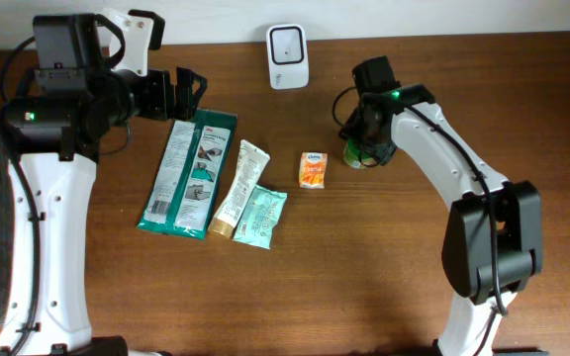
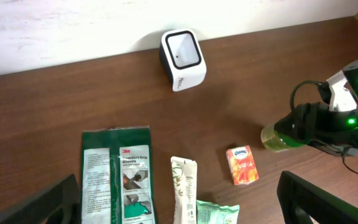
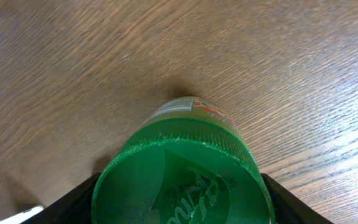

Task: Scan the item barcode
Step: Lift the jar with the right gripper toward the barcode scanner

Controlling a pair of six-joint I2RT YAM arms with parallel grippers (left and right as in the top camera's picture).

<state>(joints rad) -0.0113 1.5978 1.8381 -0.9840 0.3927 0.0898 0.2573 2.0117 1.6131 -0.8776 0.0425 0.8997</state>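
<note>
If hold is slack: green-capped bottle [image 3: 179, 180] may slip when lifted
Whereabouts: centre-right, overhead view
right gripper [image 1: 366, 148]: around it, cannot tell if clamped
left gripper [image 1: 188, 94]: spread, upper left

You have the scanner [image 1: 288, 56] at the table's [image 1: 384, 287] rear centre, and in front, L to R: glove pack [image 1: 188, 173], tube [image 1: 238, 188] just beside it, pouch [image 1: 261, 216] touching tube's R side, tissue pack [image 1: 313, 170] apart, bottle [image 1: 362, 155] further R.
</note>
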